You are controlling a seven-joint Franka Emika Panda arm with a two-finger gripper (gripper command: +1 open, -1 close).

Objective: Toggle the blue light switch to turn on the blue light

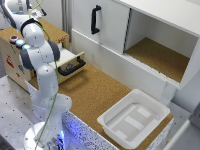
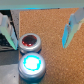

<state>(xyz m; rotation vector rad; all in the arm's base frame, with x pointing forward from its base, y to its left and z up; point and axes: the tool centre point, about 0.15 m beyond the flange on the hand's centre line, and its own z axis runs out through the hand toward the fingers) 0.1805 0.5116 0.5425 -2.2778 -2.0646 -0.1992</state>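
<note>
Panda arm (image 1: 40, 75), white, stands at the corner of a cork-topped counter (image 1: 95, 92), folded up w/ its wrist reaching over a wooden box (image 1: 15, 60) at the exterior view's left. On top of that box sit three round push-button switches: the blue light switch (image 2: 31, 64), lit bright cyan-blue in the wrist view, a red switch (image 2: 30, 43) just beside it, dark w/ only a dim red glow, and a third, glowing, out of the wrist view. The blue and red ones have grey metal collars; those two are near-touching. In the exterior view the blue switch shows as a small glowing spot under the arm's wrist, approx. at the box's top edge. Gripper (image 2: 38, 29): wide open, holding nothing; one pale finger (image 2: 71, 27) hangs over the cork surface, the other at the opposite side near the red switch, w/ these two switches lying between and slightly below them. Cannot tell whether either finger touches the box. Containers: white plastic bin (image 1: 107, 120) at the counter's near corner toward the exterior view's right, nothing in it, only moulded ridges on its floor. Drawer (image 1: 75, 57) w/ black handle, pulled part-way out beside the arm; contents not discernible. White cabinet (image 1: 165, 15) behind: one door w/ black handle (image 1: 95, 20) shut, adjoining compartment open, cork-lined floor bare.
</note>
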